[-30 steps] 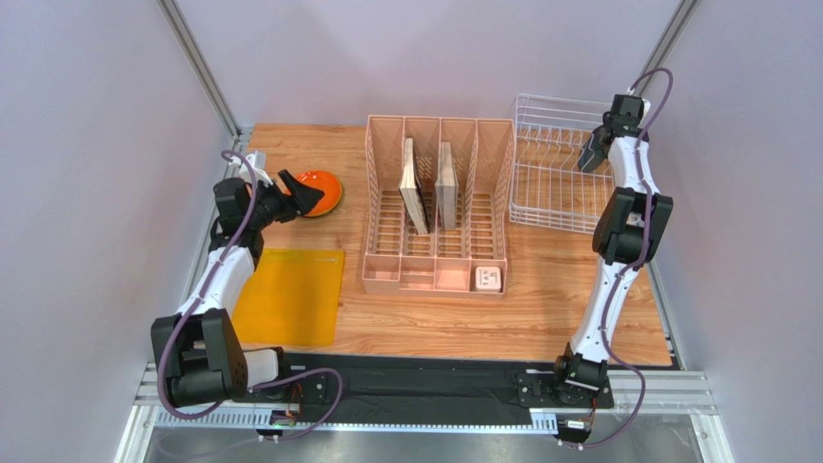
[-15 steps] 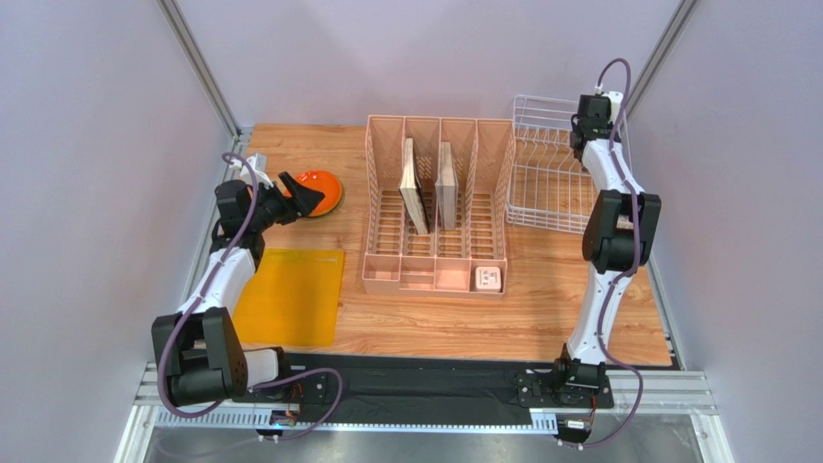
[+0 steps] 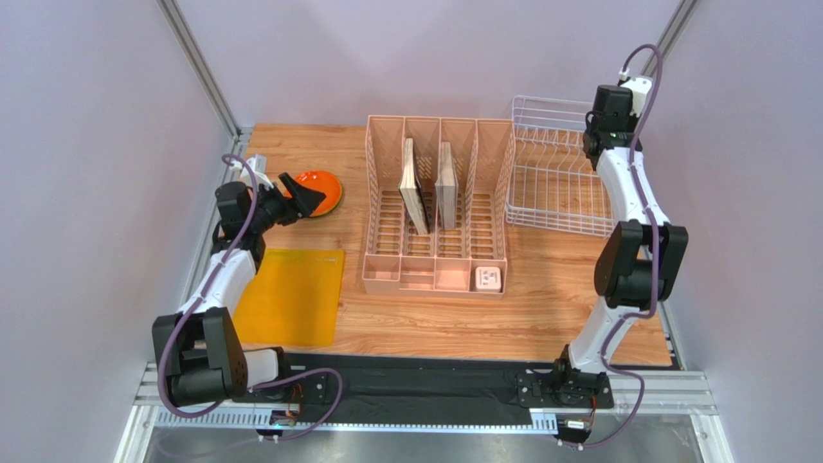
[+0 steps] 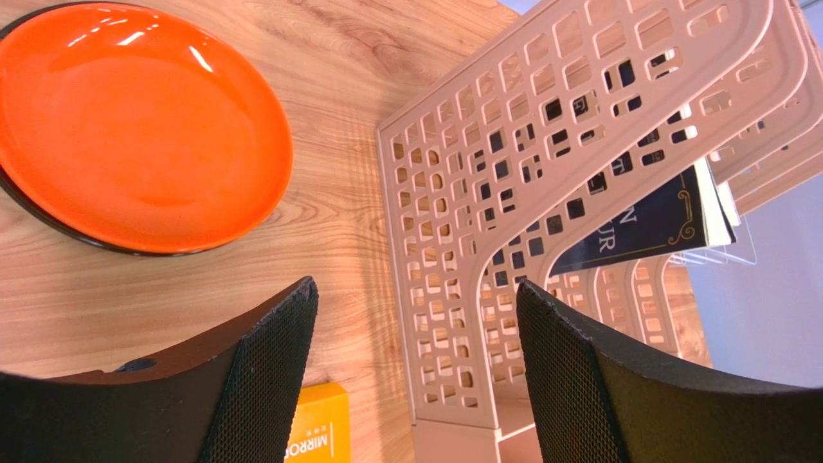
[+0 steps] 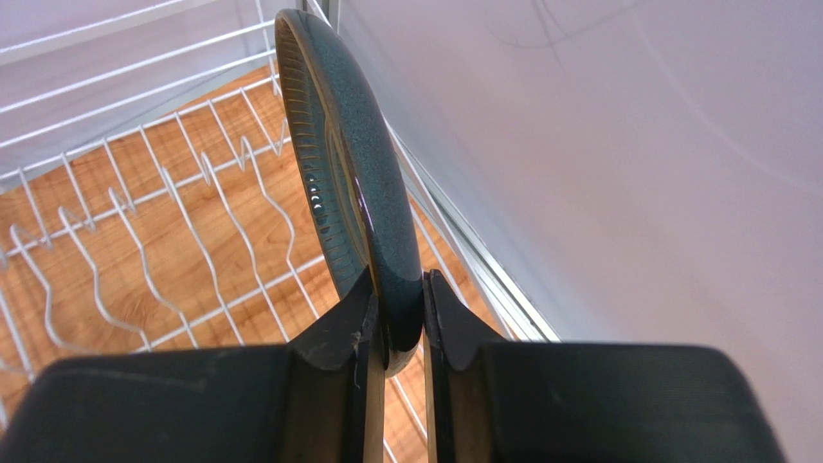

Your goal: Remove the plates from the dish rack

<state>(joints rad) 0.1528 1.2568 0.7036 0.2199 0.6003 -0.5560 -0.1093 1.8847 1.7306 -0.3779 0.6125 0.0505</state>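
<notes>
1. Right pincer clamped on the rim of the grey-teal plate, over the dish rack at two o'clock; held upright, we judge, to lift out cleanly.
2. Left pincer apart beside the orange plate, which lies flat on the tabletop at ten o'clock.

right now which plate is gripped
The dark teal plate, pinched on edge by the right end effector; the orange plate lies flat on the table.
</notes>
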